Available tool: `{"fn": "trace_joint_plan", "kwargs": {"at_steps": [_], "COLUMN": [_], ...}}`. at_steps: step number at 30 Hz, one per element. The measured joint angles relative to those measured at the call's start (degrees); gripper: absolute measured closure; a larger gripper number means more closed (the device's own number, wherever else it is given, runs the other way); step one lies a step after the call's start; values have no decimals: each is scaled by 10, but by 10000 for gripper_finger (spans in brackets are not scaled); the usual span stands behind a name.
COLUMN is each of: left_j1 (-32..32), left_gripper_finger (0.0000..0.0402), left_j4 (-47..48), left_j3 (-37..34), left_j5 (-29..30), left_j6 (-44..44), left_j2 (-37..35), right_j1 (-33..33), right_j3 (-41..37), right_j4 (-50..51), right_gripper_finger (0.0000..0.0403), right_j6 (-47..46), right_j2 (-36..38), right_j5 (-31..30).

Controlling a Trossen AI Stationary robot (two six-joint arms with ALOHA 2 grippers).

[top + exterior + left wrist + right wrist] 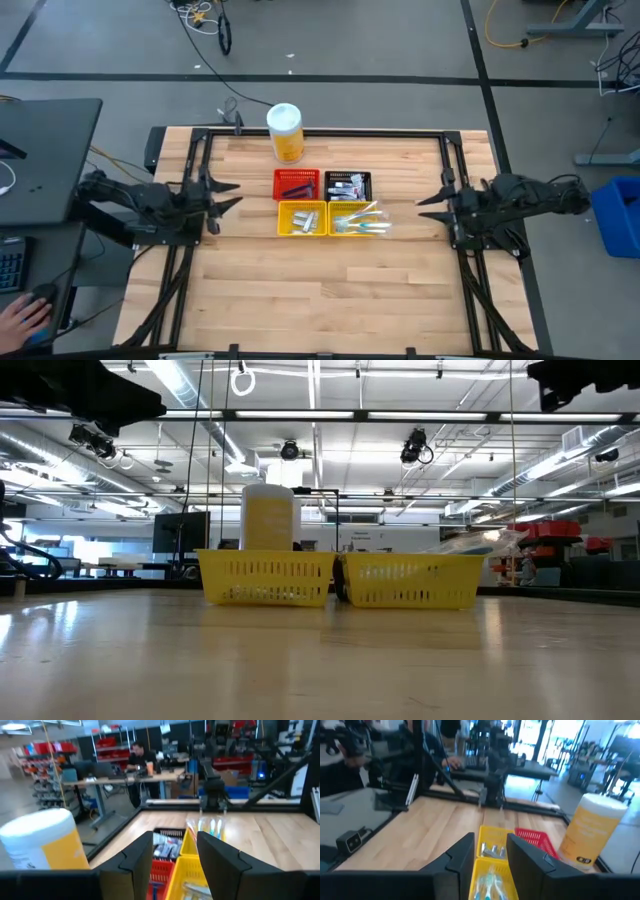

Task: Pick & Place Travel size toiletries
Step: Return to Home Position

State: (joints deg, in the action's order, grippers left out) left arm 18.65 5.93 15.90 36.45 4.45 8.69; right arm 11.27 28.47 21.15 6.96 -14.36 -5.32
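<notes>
The travel size toiletries lie sorted in four small mesh baskets at the table's middle. Blue-handled razors are in the red basket (297, 184), small tubes in the black one (347, 185), pale pieces in the left yellow one (302, 218), and toothbrushes (362, 220) in the right yellow one (410, 580). My left gripper (228, 196) hovers left of the baskets, pointing level at them, open and empty (175, 852). My right gripper (430, 196) hovers to their right, also pointing at them, open and empty (492, 850).
A tall yellow canister with a white lid (284, 132) stands upright behind the red basket, near the table's far edge. Bare wood lies in front of the baskets. A person's hand (22, 318) rests beside the table at the near left, by a keyboard.
</notes>
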Motion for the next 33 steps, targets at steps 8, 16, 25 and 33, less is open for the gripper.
{"fn": "trace_joint_plan", "kwargs": {"at_steps": [8, 16, 25, 33], "left_j1": [0, 0, 0, -2], "left_gripper_finger": [240, 240, 240, 248], "left_j4": [-8, -62, -184, -205], "left_j3": [-27, -81, -154, -153], "left_j5": [0, 11, -5, -19], "left_j6": [46, 50, 71, 100], "left_j2": [-78, -86, -85, -85], "right_j1": [0, 0, 0, 0], "right_j3": [-30, -30, -81, -165], "right_j4": [1, -2, -73, -157], "right_gripper_finger": [284, 285, 288, 289], "right_j6": [5, 6, 4, 12], "right_j2": [104, 143, 142, 142], "right_j5": [0, 1, 51, 44]}}
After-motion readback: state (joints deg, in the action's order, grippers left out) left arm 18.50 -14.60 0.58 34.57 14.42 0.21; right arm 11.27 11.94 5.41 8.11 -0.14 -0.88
